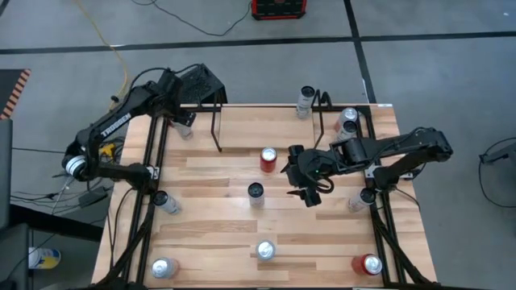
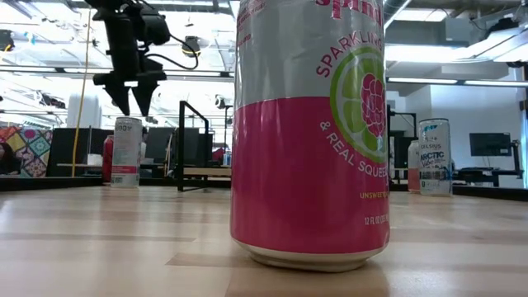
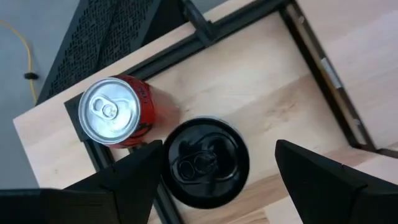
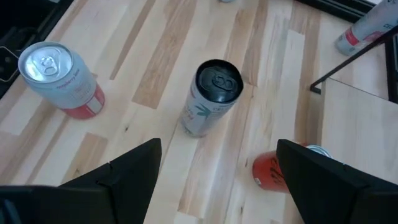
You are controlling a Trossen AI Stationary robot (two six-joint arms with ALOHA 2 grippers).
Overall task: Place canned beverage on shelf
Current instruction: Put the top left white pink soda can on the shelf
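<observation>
- Overhead, the shelf (image 1: 266,129) sits at the table's far edge, a light wood board between thin black rod uprights; a red can (image 1: 268,159) stands at its near edge, and a pale can (image 1: 305,100) stands at the far side by the right upright.
- Two more cans (image 1: 347,121) stand close together at the far right corner, just beyond the shelf's right upright.
- The right gripper (image 1: 309,193) hangs above the middle of the table, just right of a black-topped can (image 1: 255,193); its fingers stand wide apart with nothing between them.
- From the right wrist, that black-topped can (image 4: 210,96) stands upright on bare boards, apart from a silver-topped can (image 4: 59,78) and a red can (image 4: 283,170).
- The left gripper (image 3: 217,168) is at the far left corner, above a black-topped can (image 3: 205,162) that stands just beside a red can (image 3: 114,112) by the black rail; its fingers are parted on either side, and I cannot tell whether they touch the can.
- Loose cans stand along the near edge: one at the left (image 1: 162,267), one in the middle (image 1: 265,250), a red one at the right (image 1: 369,263).
- Open boards lie between the middle cans and the shelf's near edge.
- Low down, a pink and silver can (image 2: 312,132) stands close to the camera and fills the view.
</observation>
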